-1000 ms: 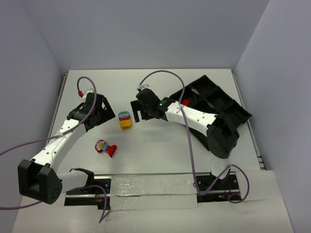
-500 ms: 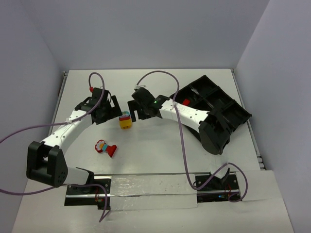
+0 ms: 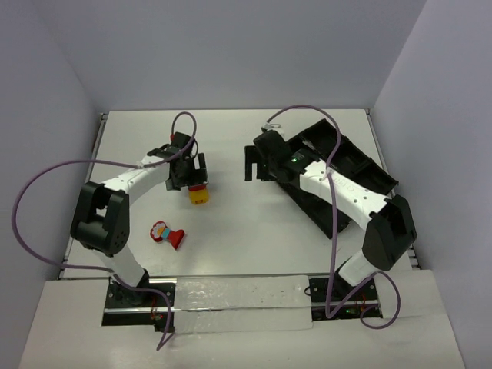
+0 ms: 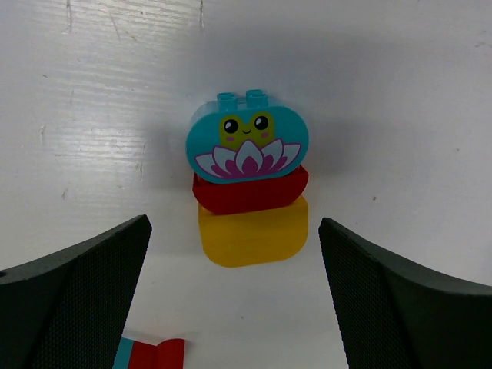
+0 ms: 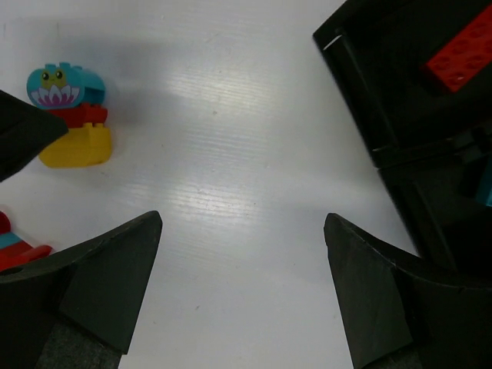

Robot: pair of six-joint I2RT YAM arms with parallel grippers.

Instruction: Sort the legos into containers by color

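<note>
A stack of a cyan frog brick on a red and a yellow brick [image 3: 199, 193] stands on the white table. In the left wrist view, the stack [image 4: 247, 184] lies just ahead of the fingertips. My left gripper [image 3: 191, 172] [image 4: 234, 223] is open and empty, hovering right over it. A second clump of red, cyan and yellow bricks [image 3: 167, 234] [image 4: 150, 354] lies nearer the arms. My right gripper [image 3: 257, 163] [image 5: 242, 219] is open and empty beside the black tray [image 3: 377, 181]. The tray [image 5: 361, 92] holds a red brick [image 5: 461, 50] and a cyan brick [image 5: 484, 188].
The right wrist view also shows the stack [image 5: 69, 115] at far left and an edge of the second clump [image 5: 15, 242]. Purple cables loop over both arms. A taped strip [image 3: 238, 296] runs along the near edge between the arm bases.
My left gripper has swung right to sit over the three-brick stack. My right gripper has pulled away from the stack, right toward the tray. The bricks have not moved.
</note>
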